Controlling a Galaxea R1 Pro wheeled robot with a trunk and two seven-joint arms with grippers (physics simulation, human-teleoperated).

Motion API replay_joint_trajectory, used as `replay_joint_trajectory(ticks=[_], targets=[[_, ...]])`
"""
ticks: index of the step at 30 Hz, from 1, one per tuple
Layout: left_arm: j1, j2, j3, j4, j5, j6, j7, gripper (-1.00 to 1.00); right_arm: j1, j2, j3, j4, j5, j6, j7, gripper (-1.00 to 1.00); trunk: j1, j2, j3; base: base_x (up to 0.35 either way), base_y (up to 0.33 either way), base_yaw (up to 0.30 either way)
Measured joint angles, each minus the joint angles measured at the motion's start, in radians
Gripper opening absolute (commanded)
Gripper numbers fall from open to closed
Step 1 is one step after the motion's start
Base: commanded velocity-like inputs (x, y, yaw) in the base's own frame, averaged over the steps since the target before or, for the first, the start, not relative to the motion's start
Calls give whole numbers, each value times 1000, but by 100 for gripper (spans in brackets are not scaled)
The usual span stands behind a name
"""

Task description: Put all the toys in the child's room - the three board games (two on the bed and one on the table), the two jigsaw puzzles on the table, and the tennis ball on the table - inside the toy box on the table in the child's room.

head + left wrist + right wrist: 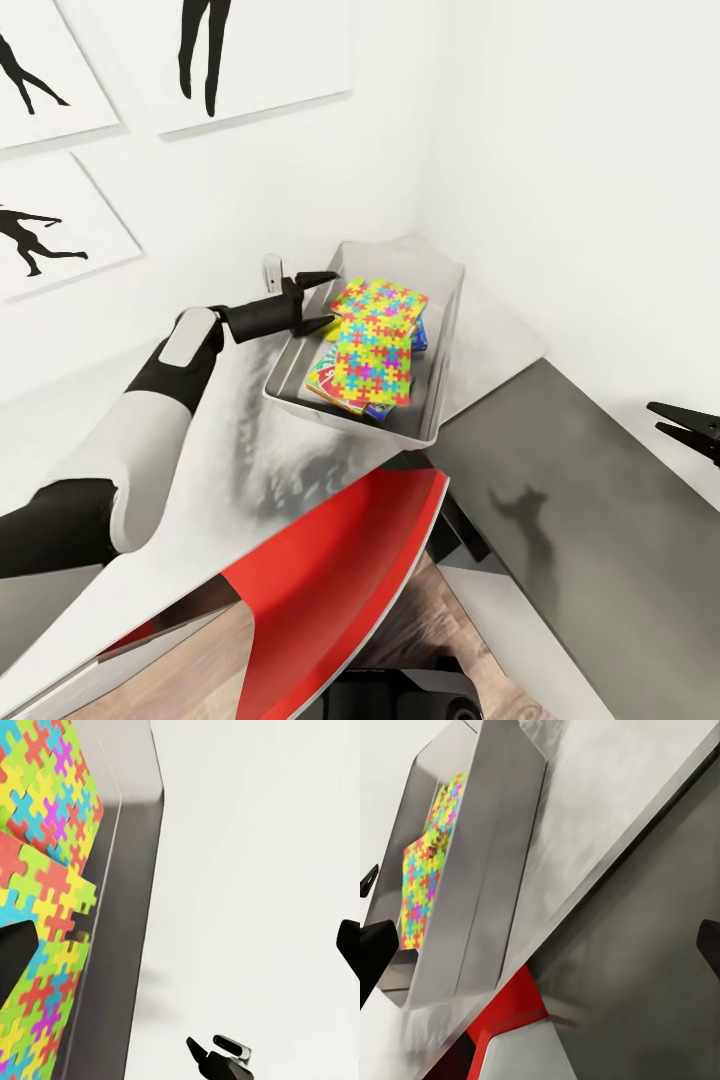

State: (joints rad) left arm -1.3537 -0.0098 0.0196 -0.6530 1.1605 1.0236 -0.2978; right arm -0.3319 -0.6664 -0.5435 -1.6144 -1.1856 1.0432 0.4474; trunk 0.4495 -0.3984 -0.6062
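Head view: left gripper (322,299) spread open at toy box (443,290) left rim | jigsaw puzzles (375,340) inside, just right of it | right gripper (690,428) fingers apart, frame right | right wrist view: red chair (514,1009) beneath table (607,817).

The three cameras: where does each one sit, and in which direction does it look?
Head view: from the robot's head, down over the table; toy box with jigsaw puzzles; left gripper open at its rim, right gripper at the picture's edge.
Left wrist view: on the left arm, along its dark fingers, close over the puzzles.
Right wrist view: on the right arm, facing the box's outer wall.
All share the puzzles in the box.
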Motion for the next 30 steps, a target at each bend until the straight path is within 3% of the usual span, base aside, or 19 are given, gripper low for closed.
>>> replay_joint_trajectory(ticks=[9, 18, 25, 30], targets=[[-1, 28, 38, -83, 0, 12, 38, 100, 0, 1, 1, 0, 0, 0, 0, 100, 0, 0, 0, 0, 0, 0], [1, 23, 35, -136, 2, 15, 48, 100, 0, 6, 2, 0, 0, 0, 1, 100, 0, 0, 0, 0, 0, 0], [36, 2, 24, -304, 5, 15, 47, 100, 1, 10, 1, 0, 0, 0, 0, 100, 0, 0, 0, 0, 0, 0], [71, -5, 14, -416, 29, 14, 48, 100, 1, 12, 0, 0, 1, -3, 0, 100, 0, 0, 0, -73, 0, 0]])
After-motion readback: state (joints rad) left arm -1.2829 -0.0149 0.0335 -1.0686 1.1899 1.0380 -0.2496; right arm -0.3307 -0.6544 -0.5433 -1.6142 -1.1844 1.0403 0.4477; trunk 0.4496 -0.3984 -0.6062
